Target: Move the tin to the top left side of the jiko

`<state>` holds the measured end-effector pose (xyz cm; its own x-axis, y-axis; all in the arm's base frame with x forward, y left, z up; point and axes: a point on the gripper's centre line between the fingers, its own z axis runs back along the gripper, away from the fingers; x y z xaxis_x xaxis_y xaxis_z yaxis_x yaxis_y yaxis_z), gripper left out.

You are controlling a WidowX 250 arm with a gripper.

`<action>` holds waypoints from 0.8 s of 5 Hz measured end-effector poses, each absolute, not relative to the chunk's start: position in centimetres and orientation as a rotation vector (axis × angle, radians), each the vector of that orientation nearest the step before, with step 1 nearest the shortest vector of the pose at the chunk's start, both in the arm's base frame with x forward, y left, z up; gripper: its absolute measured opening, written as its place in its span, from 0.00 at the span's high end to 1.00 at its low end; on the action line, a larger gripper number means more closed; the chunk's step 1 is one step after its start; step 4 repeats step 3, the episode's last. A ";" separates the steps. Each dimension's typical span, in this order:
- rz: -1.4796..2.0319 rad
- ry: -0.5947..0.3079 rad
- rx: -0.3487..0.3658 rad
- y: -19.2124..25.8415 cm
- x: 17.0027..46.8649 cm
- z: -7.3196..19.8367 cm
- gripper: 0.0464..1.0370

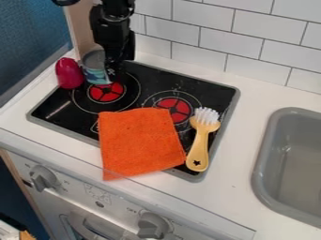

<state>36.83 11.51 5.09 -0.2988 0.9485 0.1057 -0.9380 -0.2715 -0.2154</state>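
The black gripper [115, 63] hangs down over the upper left part of the jiko, the black stove top [141, 77]. Right beside its lower end, on the left, is the tin [94, 75], with a grey top and a blue-green label. The tin is at the stove's upper left corner, near the back left burner, and the gripper covers part of its right side. Whether the tin is held cannot be told.
A dark pink object [69, 73] stands just left of the tin. An orange cloth [139, 143] covers the front middle of the stove, with a yellow brush [199, 145] to its right. A tiled wall [172, 30] rises behind; a grey sink [294, 159] is at the right.
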 end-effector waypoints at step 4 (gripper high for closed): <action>1.833 -0.296 -0.134 9.6 36.0 11.5 0.04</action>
